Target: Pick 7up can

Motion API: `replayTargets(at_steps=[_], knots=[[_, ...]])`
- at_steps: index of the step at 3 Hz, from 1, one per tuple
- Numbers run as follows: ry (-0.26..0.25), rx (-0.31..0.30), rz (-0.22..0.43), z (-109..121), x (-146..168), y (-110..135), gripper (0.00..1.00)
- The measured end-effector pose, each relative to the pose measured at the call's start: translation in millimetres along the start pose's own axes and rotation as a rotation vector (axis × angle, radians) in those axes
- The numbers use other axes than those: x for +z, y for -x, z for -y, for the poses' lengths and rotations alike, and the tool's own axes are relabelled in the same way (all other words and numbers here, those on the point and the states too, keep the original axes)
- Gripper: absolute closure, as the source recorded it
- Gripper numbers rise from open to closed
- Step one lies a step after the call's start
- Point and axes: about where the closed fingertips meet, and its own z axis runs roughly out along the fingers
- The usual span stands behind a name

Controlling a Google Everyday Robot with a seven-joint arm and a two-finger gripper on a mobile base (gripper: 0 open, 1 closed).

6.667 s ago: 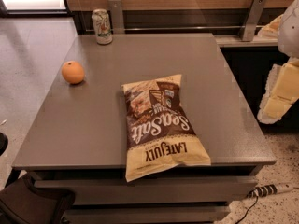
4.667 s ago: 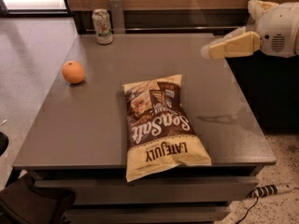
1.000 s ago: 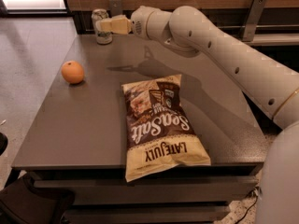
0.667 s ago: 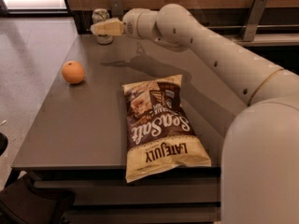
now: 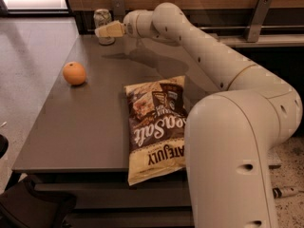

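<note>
The 7up can (image 5: 102, 19) stands upright at the far left corner of the grey table (image 5: 85, 122). Its body is whitish-silver with a silver top. My gripper (image 5: 100, 31) is at the end of the white arm that reaches across the table from the lower right. Its cream fingers cross the front of the can's lower half, so that part of the can is hidden. I cannot tell whether the fingers touch the can.
An orange fruit (image 5: 74, 73) sits near the table's left edge. A brown Late July chip bag (image 5: 154, 122) lies flat in the middle front. A wooden wall with metal brackets (image 5: 259, 11) runs behind the table. My arm's big elbow (image 5: 232, 151) fills the lower right.
The arm has extended further to the left across the table, and the gripper now sits in front of the can. The can, orange and bag have not moved.
</note>
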Motion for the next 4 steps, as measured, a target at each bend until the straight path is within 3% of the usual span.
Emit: replayTargets(at_steps=[1, 3, 4], knots=[[0.000, 0.008, 0.005, 6.9, 11.6, -3.9, 0.00], [0.048, -0.007, 0.047, -4.0, 35.5, 17.1, 0.00], [0.042, -0.017, 0.025, -5.5, 40.7, 17.6, 0.00]])
